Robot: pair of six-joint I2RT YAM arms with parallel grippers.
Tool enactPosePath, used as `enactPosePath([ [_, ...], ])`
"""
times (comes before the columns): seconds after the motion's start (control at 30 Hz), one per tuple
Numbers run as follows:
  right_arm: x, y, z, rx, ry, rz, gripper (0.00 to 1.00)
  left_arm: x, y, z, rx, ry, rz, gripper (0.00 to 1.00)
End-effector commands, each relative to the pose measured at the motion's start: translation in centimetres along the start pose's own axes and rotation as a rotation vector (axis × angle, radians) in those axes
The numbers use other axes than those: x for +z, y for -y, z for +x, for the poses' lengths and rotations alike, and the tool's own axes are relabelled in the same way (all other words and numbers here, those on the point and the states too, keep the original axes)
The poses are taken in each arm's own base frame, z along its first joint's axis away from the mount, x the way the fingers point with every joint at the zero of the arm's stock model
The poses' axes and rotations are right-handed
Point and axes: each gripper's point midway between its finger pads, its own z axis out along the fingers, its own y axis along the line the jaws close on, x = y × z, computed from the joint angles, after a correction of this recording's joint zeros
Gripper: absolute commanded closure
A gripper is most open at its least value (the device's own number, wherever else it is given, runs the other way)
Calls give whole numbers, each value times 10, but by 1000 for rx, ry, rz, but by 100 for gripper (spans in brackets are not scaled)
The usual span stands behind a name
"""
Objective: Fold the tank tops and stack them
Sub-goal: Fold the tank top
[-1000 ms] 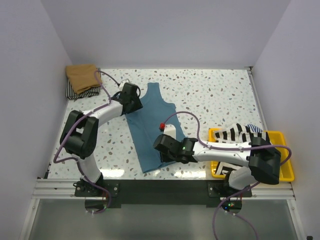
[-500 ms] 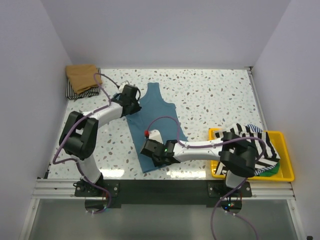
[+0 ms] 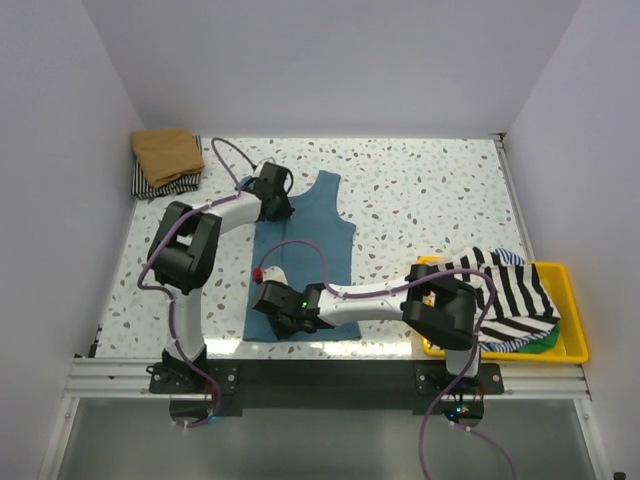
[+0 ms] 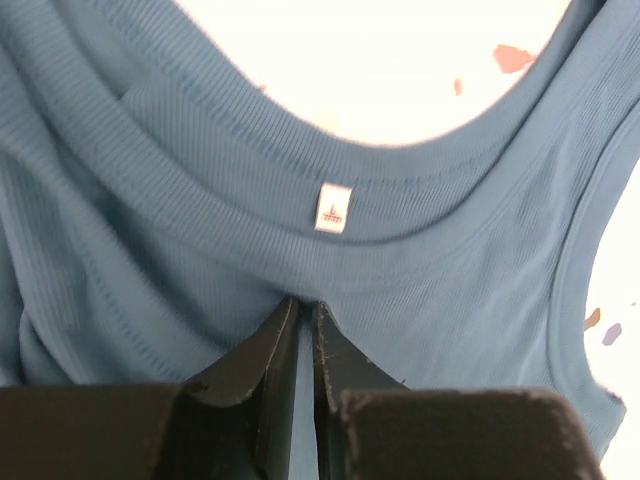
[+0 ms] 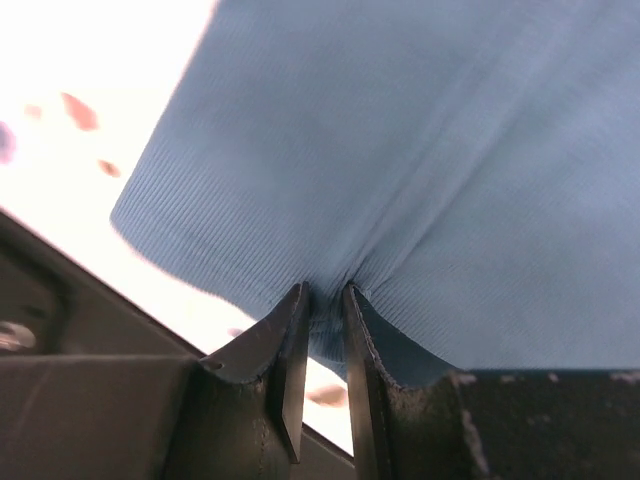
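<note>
The teal-blue tank top (image 3: 312,250) lies flat in the middle of the table, neck end far, hem near. My left gripper (image 3: 276,196) is shut on its neck end just below the neckline and white label (image 4: 334,207); the cloth (image 4: 200,200) fills that view. My right gripper (image 3: 283,312) is shut on the hem near the lower left corner; the pinched cloth (image 5: 420,150) shows in the right wrist view. A tan-brown top (image 3: 167,152) sits folded on a striped one (image 3: 165,184) at the far left corner. A striped top (image 3: 500,290) drapes over the yellow tray.
The yellow tray (image 3: 570,350) stands at the near right, with something green (image 3: 535,345) under the striped cloth. The right arm reaches across the near edge of the table. White walls close in left, right and behind.
The right gripper has moved left with the hem of the teal-blue top along the near edge; the left has stayed nearly in place. The top has turned from slanted to straight.
</note>
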Motion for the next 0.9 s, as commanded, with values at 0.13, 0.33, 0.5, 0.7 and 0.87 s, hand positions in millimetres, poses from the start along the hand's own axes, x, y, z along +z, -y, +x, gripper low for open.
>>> enactPosePath([
  [0.13,-6,-49,-38,-46,87,-172,70,8,41,-12,161,-36,167,72],
  [0.33,-63,-32,-78,-40,215,-150,55,-20,73,-47,193,36,292,58],
  [0.5,-94,66,-105,155,245,-18,55,-69,99,-83,177,138,388,47],
  [0.7,-106,186,-126,375,284,131,60,-114,101,-73,134,173,401,44],
  [0.87,-79,247,-142,480,242,179,63,-133,94,-1,172,83,408,48],
])
